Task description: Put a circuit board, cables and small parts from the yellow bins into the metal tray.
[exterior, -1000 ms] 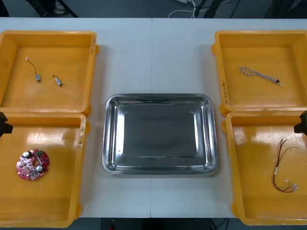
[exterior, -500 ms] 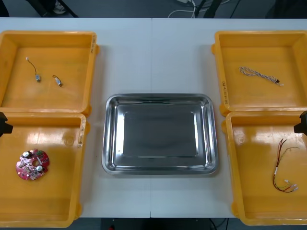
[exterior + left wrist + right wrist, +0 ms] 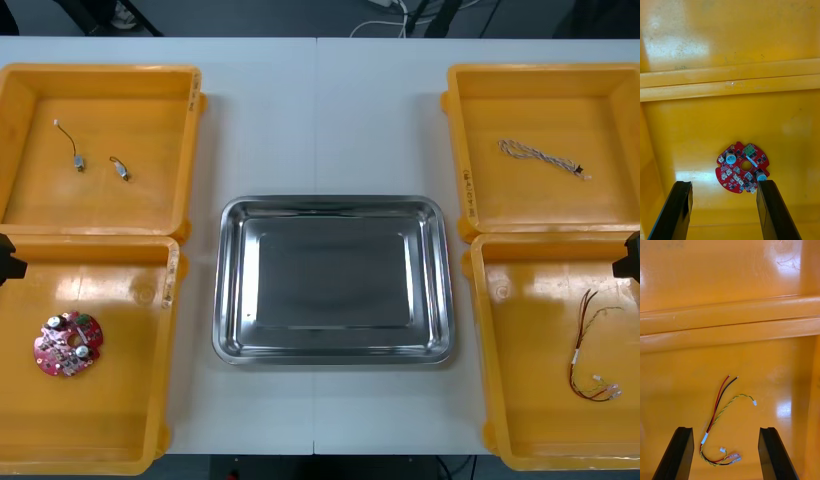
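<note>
A round red circuit board [image 3: 67,344] lies in the near left yellow bin [image 3: 168,300]. In the left wrist view the circuit board [image 3: 742,172] sits between and just beyond the spread fingers of my open left gripper [image 3: 724,183], which hovers above it. A red and yellow cable [image 3: 590,350] lies in the near right bin [image 3: 478,300]. My right gripper [image 3: 725,431] stands open over that cable [image 3: 718,405], holding nothing. The metal tray [image 3: 330,205] in the middle is bare and shiny.
The far left bin [image 3: 190,150] holds two small metal parts [image 3: 78,160]. A twisted blue and white cable [image 3: 543,157] lies in the far right bin [image 3: 455,150]. Bin walls separate near and far bins on each side.
</note>
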`<state>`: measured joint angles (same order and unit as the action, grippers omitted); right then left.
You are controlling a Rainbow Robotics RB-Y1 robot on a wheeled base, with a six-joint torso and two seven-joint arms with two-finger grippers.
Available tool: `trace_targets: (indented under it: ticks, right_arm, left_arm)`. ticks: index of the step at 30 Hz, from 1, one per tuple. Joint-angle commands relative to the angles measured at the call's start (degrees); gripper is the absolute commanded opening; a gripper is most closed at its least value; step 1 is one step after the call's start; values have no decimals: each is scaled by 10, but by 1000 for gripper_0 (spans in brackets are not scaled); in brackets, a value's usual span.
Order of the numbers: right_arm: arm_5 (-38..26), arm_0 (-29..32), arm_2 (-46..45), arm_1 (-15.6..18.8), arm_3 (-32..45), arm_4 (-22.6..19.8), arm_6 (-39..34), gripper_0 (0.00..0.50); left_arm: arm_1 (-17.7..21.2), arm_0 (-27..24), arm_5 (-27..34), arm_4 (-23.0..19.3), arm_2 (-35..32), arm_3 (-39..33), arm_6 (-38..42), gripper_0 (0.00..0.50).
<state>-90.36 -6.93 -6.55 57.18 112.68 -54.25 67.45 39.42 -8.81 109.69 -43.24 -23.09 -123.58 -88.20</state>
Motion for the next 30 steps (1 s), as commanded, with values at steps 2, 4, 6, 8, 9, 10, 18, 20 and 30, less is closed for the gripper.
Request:
trace_targets:
  ticks: [2, 4, 6, 8, 9, 10, 18, 20, 30]
  right_arm:
    - [-3, 5, -20, 27, 14, 1, 4, 500]
    - [-3, 5, -20, 27, 14, 1, 4, 500]
    - [-3, 5, -20, 27, 14, 1, 4, 500]
    - [-3, 5, -20, 27, 14, 1, 4, 500]
    - [-3, 5, -20, 27, 14, 1, 4, 500]
    - [-3, 5, -20, 27, 14, 1, 4, 500]
    - [-3, 5, -20, 27, 14, 1, 4, 500]
    - [-3, 5, -20, 27, 14, 1, 4, 500]
    - [-3, 5, -20, 27, 14, 1, 4, 500]
  left_arm:
    - [14, 9, 3, -4, -13, -18, -28, 500]
    - [14, 9, 3, -4, -13, -18, -28, 500]
    - [14, 9, 3, -4, -13, -18, -28, 500]
    - [14, 9, 3, -4, -13, -18, -28, 500]
    - [14, 9, 3, -4, -13, -18, -28, 500]
    - [14, 9, 3, -4, -13, -18, -28, 500]
    - [14, 9, 3, -4, -13, -18, -28, 500]
    - [14, 9, 3, -4, -13, -18, -28, 500]
    - [14, 9, 3, -4, -13, -18, -28, 500]
